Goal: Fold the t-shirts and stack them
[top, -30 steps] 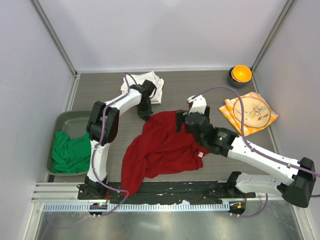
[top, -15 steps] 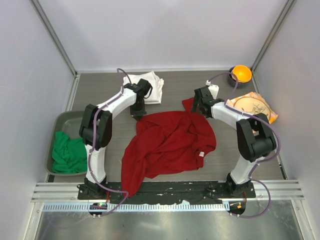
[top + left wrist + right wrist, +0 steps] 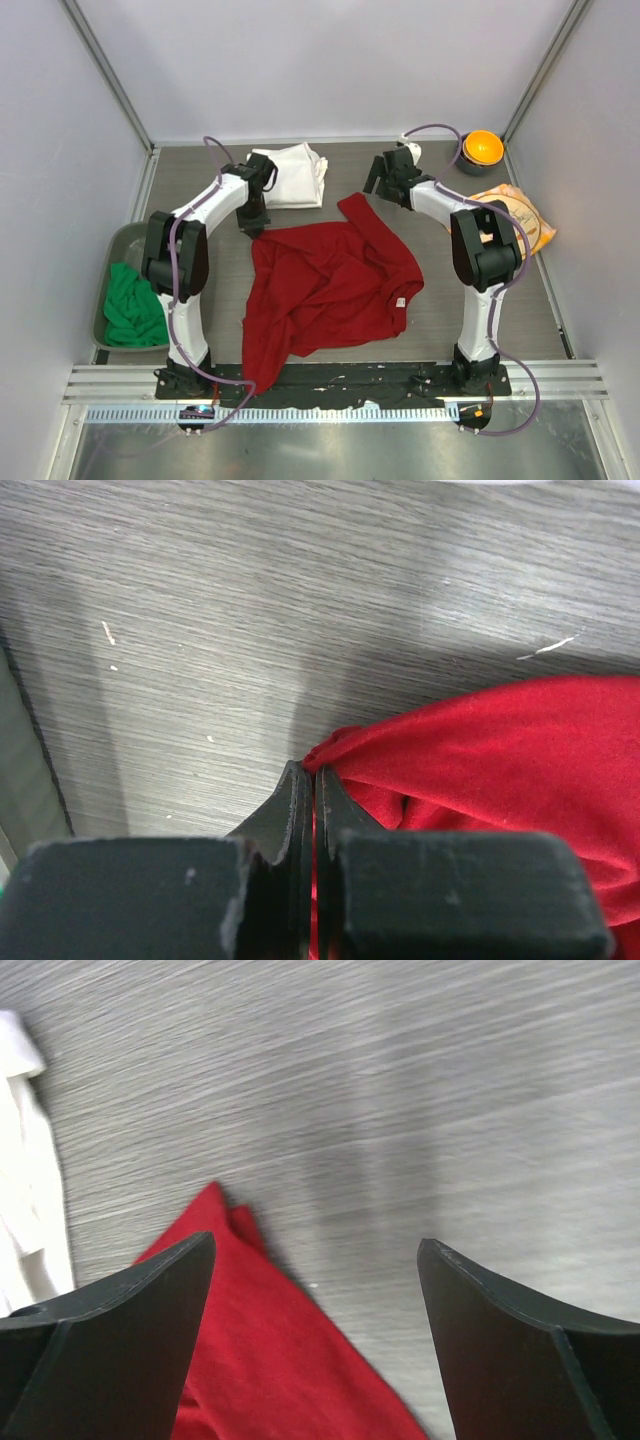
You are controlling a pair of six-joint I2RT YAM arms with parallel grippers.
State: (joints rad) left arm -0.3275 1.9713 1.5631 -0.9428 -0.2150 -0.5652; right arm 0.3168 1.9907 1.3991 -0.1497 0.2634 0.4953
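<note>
Right pincer (image 3: 315, 1243) has backed off the red t-shirt (image 3: 330, 280); left pincer (image 3: 312, 772) pinches it.

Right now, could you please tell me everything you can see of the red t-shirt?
The red t-shirt looks like soft, plain cotton. It lies wrinkled and partly spread in the middle of the grey table. A small white label shows near its right edge. The shut left tool pinches its far left corner. The open right tool hovers over its far right tip, not gripping it.
</note>
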